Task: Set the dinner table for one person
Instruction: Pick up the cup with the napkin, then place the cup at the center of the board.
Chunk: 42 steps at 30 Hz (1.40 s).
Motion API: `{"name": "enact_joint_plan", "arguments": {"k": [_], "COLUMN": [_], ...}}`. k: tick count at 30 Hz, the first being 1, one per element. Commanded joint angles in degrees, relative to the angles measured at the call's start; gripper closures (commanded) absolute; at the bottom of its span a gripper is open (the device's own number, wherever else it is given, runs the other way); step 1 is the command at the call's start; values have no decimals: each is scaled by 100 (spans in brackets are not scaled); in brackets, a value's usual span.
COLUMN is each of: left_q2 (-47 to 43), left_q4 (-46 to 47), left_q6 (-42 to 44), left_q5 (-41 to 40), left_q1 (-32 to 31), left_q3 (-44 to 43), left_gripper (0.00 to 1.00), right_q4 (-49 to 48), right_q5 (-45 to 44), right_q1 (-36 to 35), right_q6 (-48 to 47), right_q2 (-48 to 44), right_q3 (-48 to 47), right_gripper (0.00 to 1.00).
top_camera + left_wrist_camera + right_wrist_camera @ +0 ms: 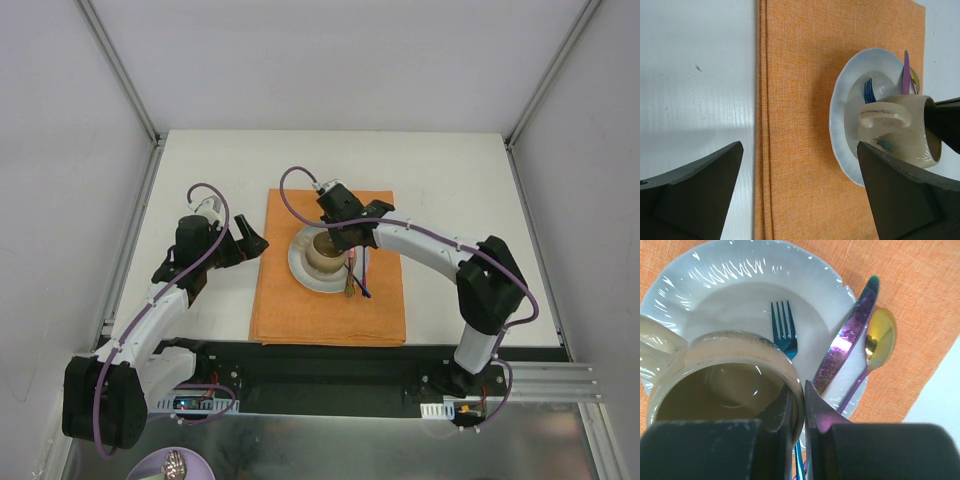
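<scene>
Right wrist view gives us the grip: the right gripper [799,395] has its jaws clamped on the mug [730,375] wall, one finger inside the rim and one outside, opposite the handle. The mug stands upright on the plate [740,270], on the orange placemat [300,310] midway between the side edges of the dinner table [450,180]. The fork [783,327] runs lengthwise past the gripped side, so we judge a straight lift safest. The left gripper [799,147], jaws wide apart, hangs off the placemat's left edge, farther away.
</scene>
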<state>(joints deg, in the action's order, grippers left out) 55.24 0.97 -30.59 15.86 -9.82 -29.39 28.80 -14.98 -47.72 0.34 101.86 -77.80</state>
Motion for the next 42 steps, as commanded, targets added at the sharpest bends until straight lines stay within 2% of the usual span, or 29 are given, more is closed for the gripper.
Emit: {"name": "enact_joint_plan", "arguments": {"k": [1,7,15,25,42], "left_q2": [4,-22,-75,-145,-207], "left_q4": [61,61,52,61,61], "left_q6": [62,62,62,62,9], "left_q5": [-118,-118,-127,-109,-135], "left_q1": [-55,-63,-55,-63,-63], "left_q3": [12,21,56,65,126], "left_gripper": [1,1,1,1,1], "right_q4": [20,152,302,170,135], "right_q5": [-373,-874,-1665,-1543,-1385], "right_q1": [-35,35,693,2257,4130], "right_q6": [-192,-280,-52,265,423], "right_q2": [-703,-931,-1002,-1186,-1441], "right_q3": [-692,-921,-711,-139,652], "right_gripper": [99,99,99,99,99]}}
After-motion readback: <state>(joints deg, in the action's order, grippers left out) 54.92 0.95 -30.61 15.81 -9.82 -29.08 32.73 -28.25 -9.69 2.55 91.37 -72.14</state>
